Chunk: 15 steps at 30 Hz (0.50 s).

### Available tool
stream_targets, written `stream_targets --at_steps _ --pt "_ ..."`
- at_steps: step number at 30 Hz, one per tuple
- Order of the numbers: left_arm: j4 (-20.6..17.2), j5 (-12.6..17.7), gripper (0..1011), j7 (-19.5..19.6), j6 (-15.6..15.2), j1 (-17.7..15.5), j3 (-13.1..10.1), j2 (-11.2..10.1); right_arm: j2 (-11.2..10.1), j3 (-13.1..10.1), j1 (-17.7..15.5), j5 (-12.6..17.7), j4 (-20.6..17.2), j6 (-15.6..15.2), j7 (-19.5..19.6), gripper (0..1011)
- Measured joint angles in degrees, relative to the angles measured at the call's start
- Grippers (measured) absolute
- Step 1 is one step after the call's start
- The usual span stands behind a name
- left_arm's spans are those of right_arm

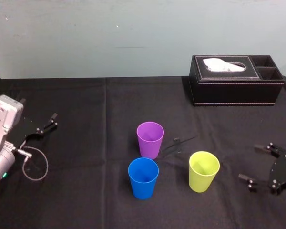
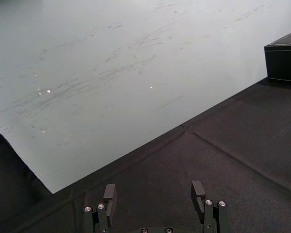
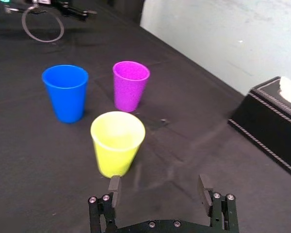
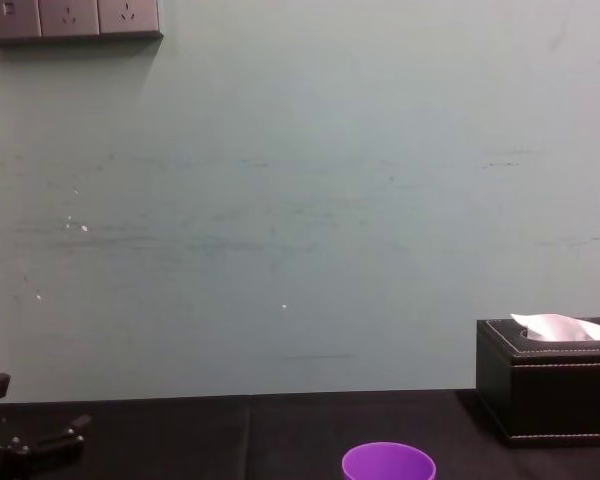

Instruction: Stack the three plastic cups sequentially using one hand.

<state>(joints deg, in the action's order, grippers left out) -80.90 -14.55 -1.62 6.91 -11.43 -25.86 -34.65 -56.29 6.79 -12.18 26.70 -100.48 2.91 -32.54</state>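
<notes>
Cups first: from my head I see three of them standing open side up on the black table [image 1: 86, 100], none inside another. The purple cup [image 1: 150, 139] is at the back, the blue cup [image 1: 143, 178] is close in front of it, and the yellow-green cup [image 1: 204, 171] stands off toward my right. My left gripper [image 1: 44, 125] rests far out on the left, well away from them. My right gripper [image 1: 250, 162] sits low on the right, near the yellow-green cup. Both have their fingers spread wide and hold nothing. From my left wrist I see the left gripper [image 2: 153, 194] with its two fingers far apart, and ahead only cloth, wall and a corner of the black tissue box [image 2: 283, 58]. From my right wrist the yellow-green cup [image 3: 117, 143] is just ahead of my right gripper [image 3: 159, 187], a bit off to one side. The blue cup [image 3: 65, 92] and purple cup [image 3: 130, 85] stand behind it. From my chest I see the purple cup's rim [image 4: 388, 463] low down. I may use one hand, and I think the right one is best placed. I should move it forward until the yellow-green cup sits in the middle between the fingers. Then I squeeze softly so the thin plastic does not bend, lift straight up, and lower it straight into another cup. Blue and purple stand close, so I must come from above and not bump the neighbour.
</notes>
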Motion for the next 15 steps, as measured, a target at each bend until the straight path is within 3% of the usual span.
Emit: stream_targets --at_steps 6,15 --pt "0.0 0.0 1010 0.0 0.0 0.0 0.0 0.0 0.3 -0.2 -1.1 0.8 -0.4 -0.2 -2.5 1000" --pt "0.0 0.0 1010 0.0 0.0 0.0 0.0 0.0 2.0 -0.1 -1.7 1.3 -0.5 -1.4 -3.2 1000"
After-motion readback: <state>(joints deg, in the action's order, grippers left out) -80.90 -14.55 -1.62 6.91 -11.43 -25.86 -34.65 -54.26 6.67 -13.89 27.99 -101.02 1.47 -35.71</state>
